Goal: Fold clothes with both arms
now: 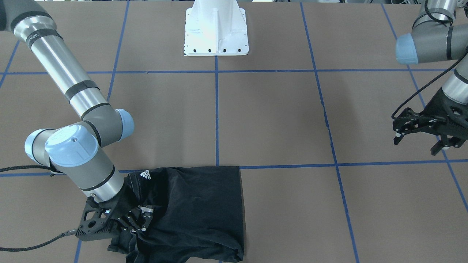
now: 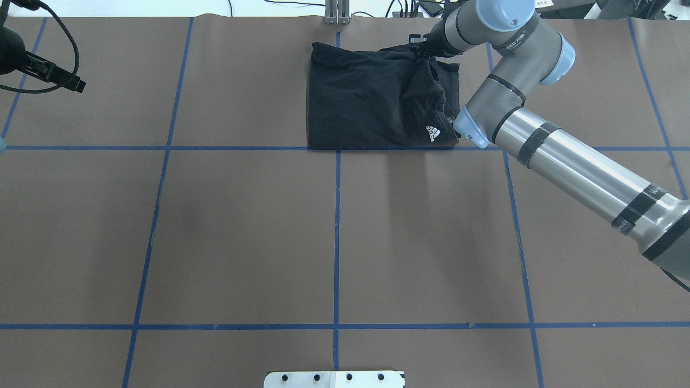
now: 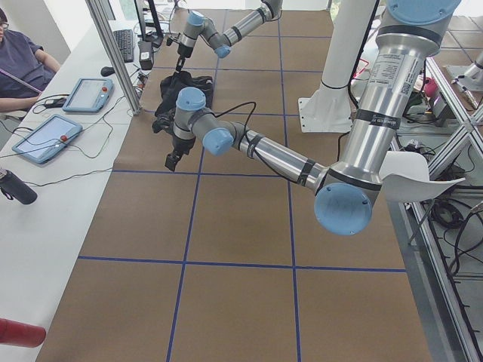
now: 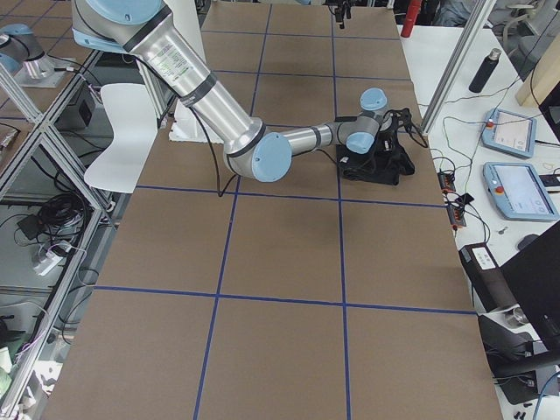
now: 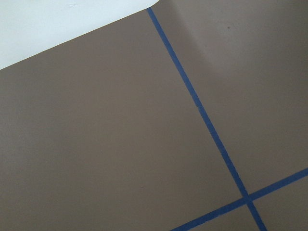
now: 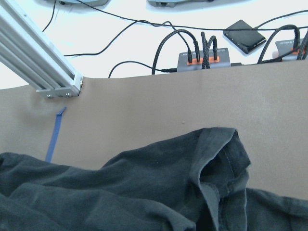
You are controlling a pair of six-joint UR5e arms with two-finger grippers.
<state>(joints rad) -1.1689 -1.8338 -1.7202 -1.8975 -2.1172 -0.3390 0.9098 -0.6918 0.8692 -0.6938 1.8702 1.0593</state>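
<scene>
Facing the robot, I saw one white pedestal base (image 1: 216,29) at the far edge of the table (image 1: 278,117). One black T-shirt (image 1: 197,204) lay folded over, well out in front of that base at the opposite edge and a little toward the robot's right. One white Adidas logo (image 1: 146,175) showed on the shirt's corner nearer the base.

There were two arms. The right arm (image 1: 69,87) bent down over the shirt. The right gripper (image 1: 145,219) sat on the fabric with its two fingers closed, and I couldn't tell whether cloth lay between them. The left arm (image 1: 431,44) was far off on the base's other side. The left gripper (image 1: 417,144) hung above bare table, its two fingers spread wide and empty.

From above, the shirt's hem nearer the base ran along one blue tape line (image 2: 215,147). The right arm reached to the shirt's corner away from the base.

From the left end, one seated person (image 3: 23,60) and two tablets (image 3: 87,94) were beyond the table, far from the base.

From the right end, the shirt was a single dark heap under the near arm's wrist, with two tablets again beside the table.

The left wrist view held only brown table, two crossing tape lines and a white surface at the upper left.

The right wrist view looked down on the shirt's folds, one aluminium post (image 6: 38,57) and two cable hubs (image 6: 204,58).
</scene>
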